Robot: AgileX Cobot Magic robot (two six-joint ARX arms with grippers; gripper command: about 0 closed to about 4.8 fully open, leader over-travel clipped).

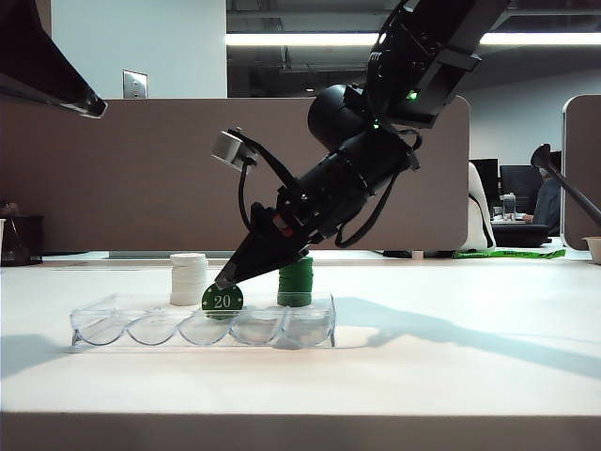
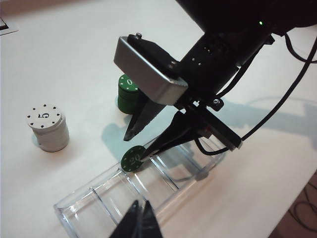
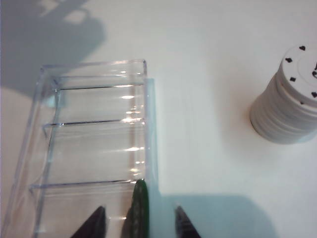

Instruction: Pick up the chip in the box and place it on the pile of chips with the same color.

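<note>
A broad white table (image 1: 470, 366) fills the foreground, evenly lit, with soft grey shadows (image 1: 441, 331) lying across it. Behind its far edge runs a long brown partition (image 1: 141, 178), and above that a pale wall (image 1: 169, 47) carrying a small metal switch plate (image 1: 135, 84). Higher up, a bright strip light (image 1: 300, 39) glows under a dark ceiling. Off to the far side the room opens into an office area: a dark monitor (image 1: 519, 178), a seated person (image 1: 547, 202) seen from behind, and a second partition panel (image 1: 582, 160) at the edge. A dark object (image 1: 19, 240) sits at the opposite end of the table.
</note>
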